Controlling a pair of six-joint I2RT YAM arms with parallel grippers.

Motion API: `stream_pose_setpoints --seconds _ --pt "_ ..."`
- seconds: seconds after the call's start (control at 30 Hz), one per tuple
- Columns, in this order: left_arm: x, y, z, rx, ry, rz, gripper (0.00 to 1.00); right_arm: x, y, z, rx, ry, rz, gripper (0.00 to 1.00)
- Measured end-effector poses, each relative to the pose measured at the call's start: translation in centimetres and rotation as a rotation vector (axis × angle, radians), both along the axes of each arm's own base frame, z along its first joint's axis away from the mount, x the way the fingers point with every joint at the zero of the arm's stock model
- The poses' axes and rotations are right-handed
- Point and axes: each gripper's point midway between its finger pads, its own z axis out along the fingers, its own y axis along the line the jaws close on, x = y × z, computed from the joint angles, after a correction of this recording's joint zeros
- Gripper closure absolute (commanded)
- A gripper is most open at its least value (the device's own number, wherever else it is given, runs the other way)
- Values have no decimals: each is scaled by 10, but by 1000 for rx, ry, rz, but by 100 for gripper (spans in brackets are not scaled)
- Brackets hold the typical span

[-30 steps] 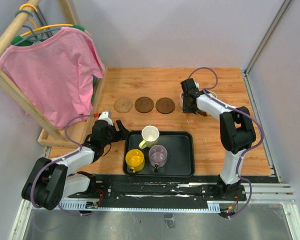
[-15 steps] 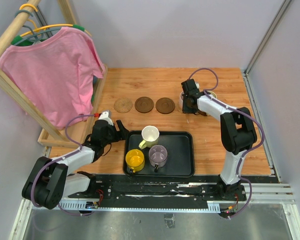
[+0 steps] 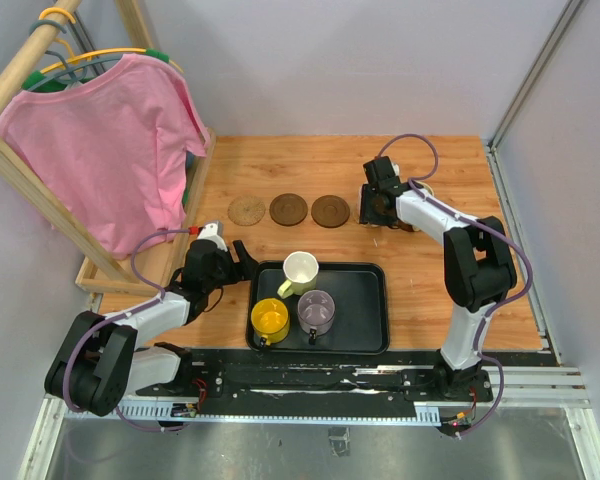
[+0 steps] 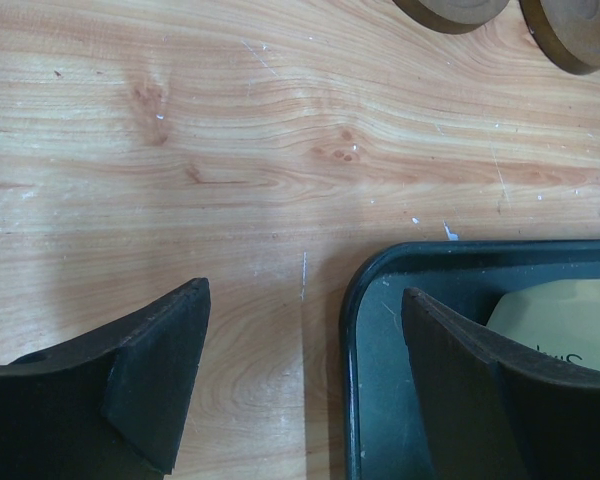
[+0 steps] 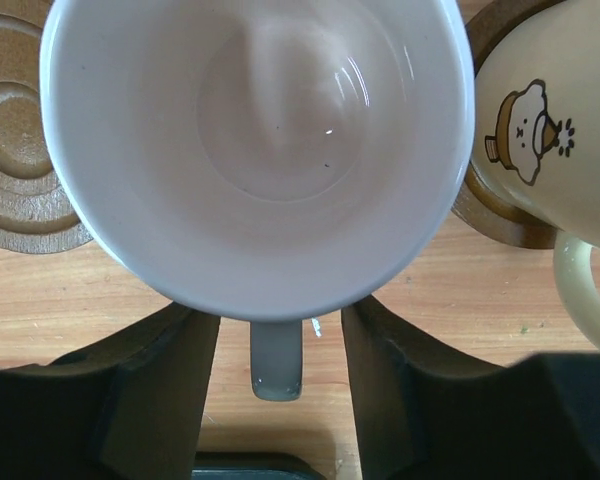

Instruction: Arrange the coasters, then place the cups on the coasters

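Looking down my right wrist camera, my right gripper (image 5: 280,322) has its fingers parted on either side of the pale cup's handle (image 5: 277,365), a sliver of wood showing on each side, so nothing is gripped. That cup (image 5: 255,130) fills the upper frame; I cannot tell what lies under it. At right, a cream mug (image 5: 540,130) with a bear print sits on a dark coaster (image 5: 485,215); another coaster (image 5: 15,150) lies at upper left. My left gripper (image 4: 302,300) is spread wide and empty over the tray's corner (image 4: 355,330). Three cups stand in the tray: white (image 3: 300,268), yellow (image 3: 270,318), purple (image 3: 317,308).
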Motion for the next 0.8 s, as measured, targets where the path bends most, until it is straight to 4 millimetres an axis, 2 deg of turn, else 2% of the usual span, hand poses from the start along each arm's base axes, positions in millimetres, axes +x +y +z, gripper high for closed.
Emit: stream_pose_setpoints --seconds 0.23,0.37,0.53,0.67,0.8 --pt "0 0 0 -1 0 -1 19 1 -2 5 -9 -13 -6 41" --pt "1 -1 5 -8 -14 -6 19 -3 -2 15 -10 -35 -4 40" --pt "4 -5 26 -31 -84 -22 18 -21 3 40 -4 -89 19 38" --pt "6 -10 48 -52 -161 -57 16 -37 10 67 17 -154 49 36" --pt "2 -18 69 -76 -234 -118 16 -59 13 85 32 -201 76 36"
